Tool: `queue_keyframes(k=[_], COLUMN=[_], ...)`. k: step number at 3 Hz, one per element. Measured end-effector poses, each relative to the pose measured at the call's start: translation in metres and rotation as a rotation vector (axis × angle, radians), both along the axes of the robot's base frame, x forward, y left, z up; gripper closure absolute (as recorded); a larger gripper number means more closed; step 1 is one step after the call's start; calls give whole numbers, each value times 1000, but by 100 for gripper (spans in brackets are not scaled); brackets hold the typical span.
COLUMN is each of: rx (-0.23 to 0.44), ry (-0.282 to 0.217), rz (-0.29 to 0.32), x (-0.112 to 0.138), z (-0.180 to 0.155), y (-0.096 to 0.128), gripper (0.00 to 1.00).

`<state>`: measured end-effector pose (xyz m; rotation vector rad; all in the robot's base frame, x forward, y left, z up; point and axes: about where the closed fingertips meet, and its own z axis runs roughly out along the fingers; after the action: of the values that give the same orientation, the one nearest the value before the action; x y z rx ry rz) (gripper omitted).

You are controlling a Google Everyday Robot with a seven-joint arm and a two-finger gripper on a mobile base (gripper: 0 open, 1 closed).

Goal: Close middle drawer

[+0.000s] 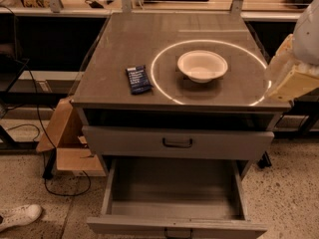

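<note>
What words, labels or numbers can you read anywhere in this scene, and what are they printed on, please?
Blue packet on the cabinet top: pale print, too blurred to read.
Middle drawer, bowl: no text.
Gripper, at the right edge beside the cabinet: no markings visible.

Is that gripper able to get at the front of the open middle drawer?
Probably yes. The gripper hangs beside the tabletop's right edge; nothing visible stands between it and the middle drawer, pulled out lower down.

A white bowl (pixel 202 65) sits on the table (pixel 124 39) inside a bright ring (pixel 151 73), a dark blue packet (pixel 138 78) just left. A cardboard box (pixel 62 133) and a white shoe (pixel 17 216) lie on the floor.
</note>
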<state>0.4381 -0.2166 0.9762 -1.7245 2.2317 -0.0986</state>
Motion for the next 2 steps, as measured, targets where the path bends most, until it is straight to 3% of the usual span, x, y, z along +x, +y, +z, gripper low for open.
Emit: queue_keyframes(k=[1, 2], rx=[0, 2], ry=[0, 2], rz=[-3, -30], x=[-1, -13], z=[-2, -18], y=[0, 2], gripper=[92, 100])
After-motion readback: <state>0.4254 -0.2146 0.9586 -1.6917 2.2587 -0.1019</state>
